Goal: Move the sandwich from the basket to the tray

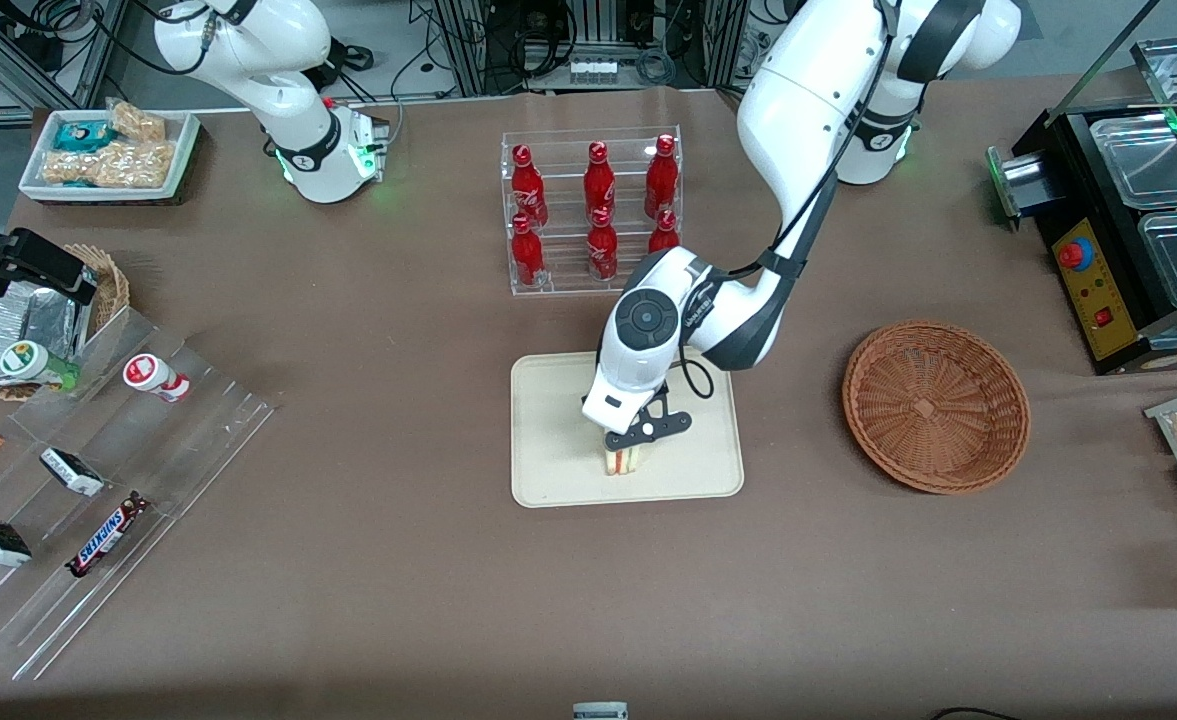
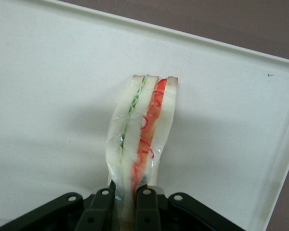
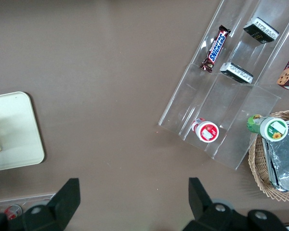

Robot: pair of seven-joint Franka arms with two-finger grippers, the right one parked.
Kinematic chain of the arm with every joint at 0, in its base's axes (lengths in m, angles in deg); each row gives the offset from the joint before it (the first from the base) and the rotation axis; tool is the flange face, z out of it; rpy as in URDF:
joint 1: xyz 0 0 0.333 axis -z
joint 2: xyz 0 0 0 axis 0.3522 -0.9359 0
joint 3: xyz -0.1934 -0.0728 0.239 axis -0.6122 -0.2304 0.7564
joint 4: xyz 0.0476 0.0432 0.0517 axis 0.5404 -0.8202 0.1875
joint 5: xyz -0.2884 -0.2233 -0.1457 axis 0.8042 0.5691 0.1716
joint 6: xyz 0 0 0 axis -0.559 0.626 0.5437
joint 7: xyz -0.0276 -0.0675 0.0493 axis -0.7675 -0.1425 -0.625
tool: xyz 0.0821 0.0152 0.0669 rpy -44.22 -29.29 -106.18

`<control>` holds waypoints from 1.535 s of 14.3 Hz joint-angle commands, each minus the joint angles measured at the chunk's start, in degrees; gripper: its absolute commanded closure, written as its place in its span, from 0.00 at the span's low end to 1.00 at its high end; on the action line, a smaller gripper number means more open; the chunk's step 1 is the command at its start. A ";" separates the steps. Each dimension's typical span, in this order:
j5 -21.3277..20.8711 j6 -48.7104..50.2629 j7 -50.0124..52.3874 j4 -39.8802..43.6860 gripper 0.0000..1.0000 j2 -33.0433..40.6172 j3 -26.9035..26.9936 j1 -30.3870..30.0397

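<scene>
The cream tray (image 1: 553, 450) lies in the middle of the table. My left gripper (image 1: 636, 438) is down over it, shut on the clear-wrapped sandwich (image 1: 625, 460), which stands on edge on the tray's surface near its middle. In the left wrist view the fingers (image 2: 147, 209) pinch the sandwich (image 2: 144, 130) at one end, with its green and red-orange filling layers showing over the tray (image 2: 53, 96). The round brown woven basket (image 1: 936, 405) sits empty toward the working arm's end of the table.
A clear rack of red bottles (image 1: 593, 210) stands farther from the front camera than the tray. A clear stepped stand with snack bars (image 1: 98, 480) and a lighter wicker basket with foil packs (image 1: 43, 320) lie toward the parked arm's end. A black appliance (image 1: 1128, 220) is beside the brown basket.
</scene>
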 commanded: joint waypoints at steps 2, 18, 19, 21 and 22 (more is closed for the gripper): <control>1.35 1.77 -2.90 1.50 0.76 -0.37 0.81 0.54; -5.86 19.44 -3.94 -0.77 0.00 17.46 2.66 -6.91; -5.86 19.53 -5.52 -1.74 0.00 18.16 2.66 -8.49; -5.86 19.79 -11.30 -5.15 0.00 21.23 2.66 -12.62; -5.86 20.23 -13.51 -6.92 0.00 22.90 2.66 -14.55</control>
